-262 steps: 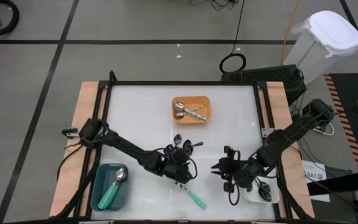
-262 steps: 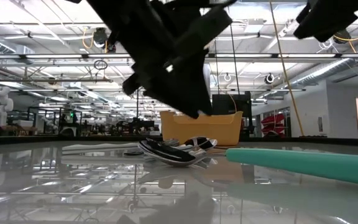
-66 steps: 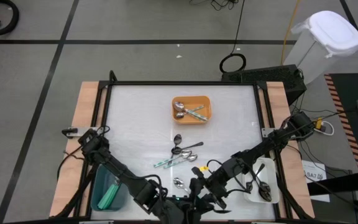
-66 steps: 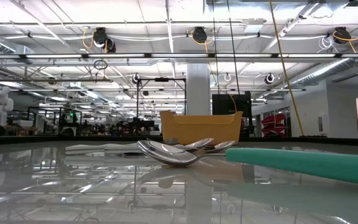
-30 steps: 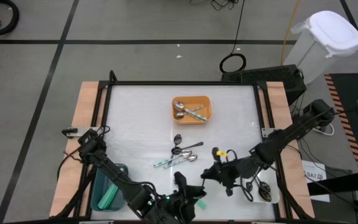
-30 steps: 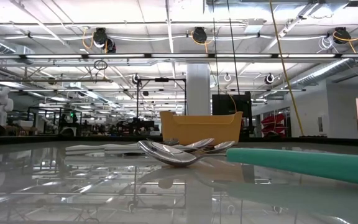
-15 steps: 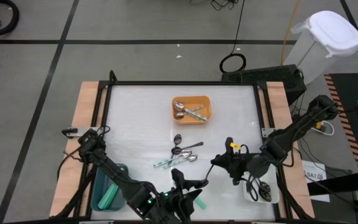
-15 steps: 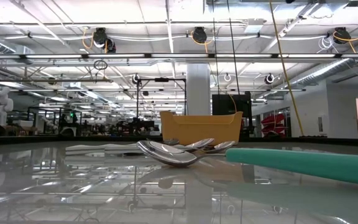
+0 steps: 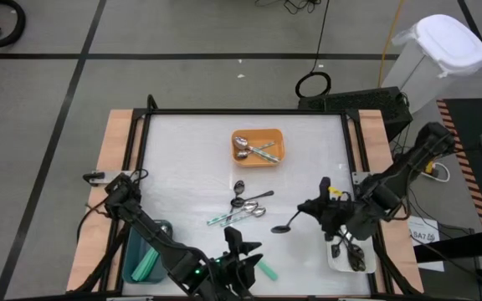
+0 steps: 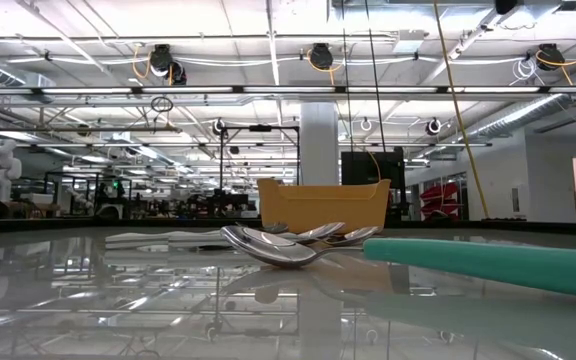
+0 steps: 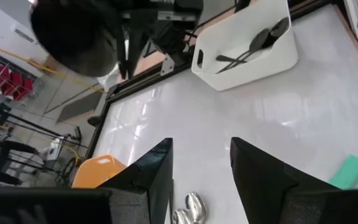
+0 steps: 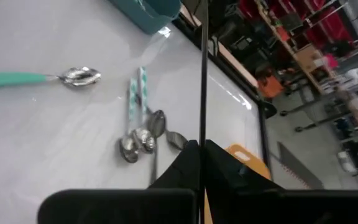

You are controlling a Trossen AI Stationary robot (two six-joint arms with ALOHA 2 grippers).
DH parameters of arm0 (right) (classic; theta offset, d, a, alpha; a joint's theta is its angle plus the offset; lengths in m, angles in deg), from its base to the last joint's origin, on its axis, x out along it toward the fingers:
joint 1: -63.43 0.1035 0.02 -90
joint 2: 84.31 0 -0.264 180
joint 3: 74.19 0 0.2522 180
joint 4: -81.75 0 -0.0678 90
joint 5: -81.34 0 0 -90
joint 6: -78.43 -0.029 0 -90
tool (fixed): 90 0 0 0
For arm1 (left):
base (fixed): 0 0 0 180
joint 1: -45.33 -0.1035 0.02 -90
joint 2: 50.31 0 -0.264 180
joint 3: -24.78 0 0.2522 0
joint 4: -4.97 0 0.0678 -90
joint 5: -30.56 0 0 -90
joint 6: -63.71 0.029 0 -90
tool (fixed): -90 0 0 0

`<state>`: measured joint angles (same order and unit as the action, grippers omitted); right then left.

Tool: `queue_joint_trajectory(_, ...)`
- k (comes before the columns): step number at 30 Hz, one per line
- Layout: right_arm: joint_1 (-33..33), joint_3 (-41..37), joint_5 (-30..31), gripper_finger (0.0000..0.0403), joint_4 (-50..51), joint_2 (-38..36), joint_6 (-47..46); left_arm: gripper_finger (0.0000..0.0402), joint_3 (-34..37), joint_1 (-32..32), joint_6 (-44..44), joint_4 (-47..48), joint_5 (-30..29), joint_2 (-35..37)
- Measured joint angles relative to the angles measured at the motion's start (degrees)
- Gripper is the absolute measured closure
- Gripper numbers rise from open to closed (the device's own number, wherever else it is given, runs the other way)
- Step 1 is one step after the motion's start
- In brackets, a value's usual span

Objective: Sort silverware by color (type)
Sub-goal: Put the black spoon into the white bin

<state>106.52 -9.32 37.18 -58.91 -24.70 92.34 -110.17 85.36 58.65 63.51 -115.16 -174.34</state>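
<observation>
My right gripper (image 9: 308, 211) (image 12: 202, 154) hangs right of the table's middle, shut on a black spoon (image 9: 284, 224). My left gripper (image 9: 239, 245) (image 11: 201, 169) is open near the near edge and touches nothing. A teal-handled spoon (image 9: 264, 269) (image 12: 17, 78) lies flat just right of it. A small pile of silver and teal-handled spoons (image 9: 245, 206) (image 12: 140, 127) lies at mid-table. The orange tray (image 9: 257, 147) holds silver spoons. The white tray (image 9: 350, 251) (image 11: 247, 43) holds black spoons. The teal tray (image 9: 145, 251) holds a teal-handled spoon. My right gripper pinches the black spoon's thin handle (image 12: 202, 93) between its two fingers. The handle runs straight out past the fingertips. The bowl (image 9: 279, 227) points toward the table's left and near side, and the spoon is lifted clear of the table.
The table's dark frame runs along all sides (image 9: 354, 150). In the low view the teal handle (image 10: 488, 265) lies close at right, with silver spoons (image 10: 278, 245) and the orange tray (image 10: 323, 205) behind. Bare white table lies left of the pile (image 9: 182, 167).
My right gripper has closed on the black spoon near the table's near edge and carried it toward the right and far side, closer to the white tray, the spoon staying in its fingers. My left gripper has opened, let go of the black spoon and drawn back left.
</observation>
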Motion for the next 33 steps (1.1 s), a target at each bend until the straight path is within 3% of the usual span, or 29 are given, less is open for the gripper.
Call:
queue_joint_trajectory(4,2.9,1.3,-0.4,0.0402,5.3,0.2,-4.8,0.0240,0.0,0.0,1.2,-0.2,-0.4,0.0)
queue_joint_trajectory(10,7.6,10.9,-1.4,0.0402,24.8,4.4,-17.6,0.0240,0.0,0.1,-2.0,-1.3,0.5,0.0)
queue_joint_trajectory(17,12.1,21.0,-10.6,0.0402,47.6,12.9,-29.8,0.0240,0.0,0.5,-5.3,-1.7,1.7,0.0)
queue_joint_trajectory(23,15.5,23.9,-19.2,0.0402,59.7,19.3,-38.5,0.0240,0.0,0.6,-7.7,-1.7,1.9,0.0)
queue_joint_trajectory(28,18.5,24.0,-24.9,0.0402,64.5,22.1,-40.1,0.0240,0.0,0.5,-9.2,-1.7,2.2,0.0)
queue_joint_trajectory(33,21.7,24.0,-28.3,0.0402,64.4,23.0,-32.5,0.0240,0.0,0.2,-9.5,-1.8,5.0,0.0)
